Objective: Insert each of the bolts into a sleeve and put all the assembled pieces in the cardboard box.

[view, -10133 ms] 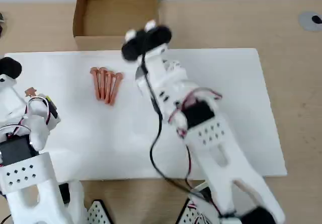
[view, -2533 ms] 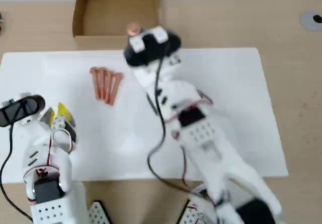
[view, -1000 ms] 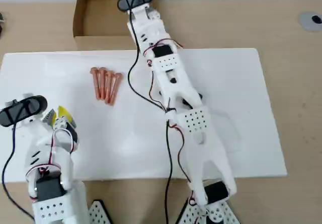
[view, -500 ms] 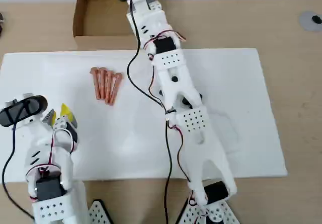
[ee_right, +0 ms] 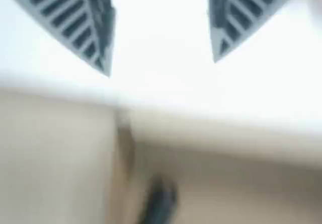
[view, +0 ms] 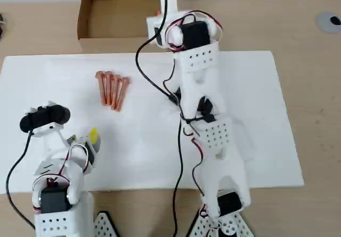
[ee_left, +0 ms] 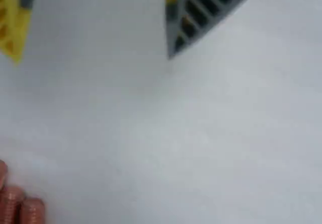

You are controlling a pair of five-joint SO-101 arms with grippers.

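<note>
Copper bolts (view: pixel 112 91), four side by side, lie untouched on a white sheet (view: pixel 256 88) over the counter (view: pixel 309 61), near the cardboard box (view: pixel 85 18). The left end effector (ee_left: pixel 93 55), wide and empty, has swung closer to them than half a second ago. The right end effector (ee_right: pixel 161 63), also wide and empty, has risen by the box, its tip cut off in the high view.

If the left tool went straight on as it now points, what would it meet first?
Probably the bare white sheet; the left tool hangs open over it, with the bolts off to one side.
</note>
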